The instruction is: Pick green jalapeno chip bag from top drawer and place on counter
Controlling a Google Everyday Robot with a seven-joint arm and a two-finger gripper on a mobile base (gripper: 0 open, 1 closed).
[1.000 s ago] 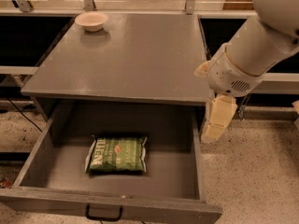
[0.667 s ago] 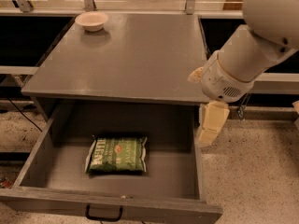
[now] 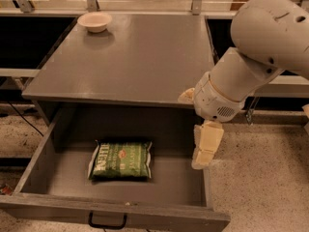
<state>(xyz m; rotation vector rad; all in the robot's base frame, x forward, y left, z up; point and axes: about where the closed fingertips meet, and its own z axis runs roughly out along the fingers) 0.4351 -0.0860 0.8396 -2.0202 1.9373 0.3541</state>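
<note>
the gripper (image 3: 203,157) hangs pointing down at the right side of the open top drawer (image 3: 159,212), just below the front right corner of the counter (image 3: 135,57); it is spread open. the green jalapeno chip bag (image 3: 120,160) lies flat on the drawer bottom, left of the gripper and apart from it, white lettering at its left end. the bulky white arm (image 3: 251,66) rises up and to the right. 1 pale bowl (image 3: 94,21) sits at the counter's far left corner.
</note>
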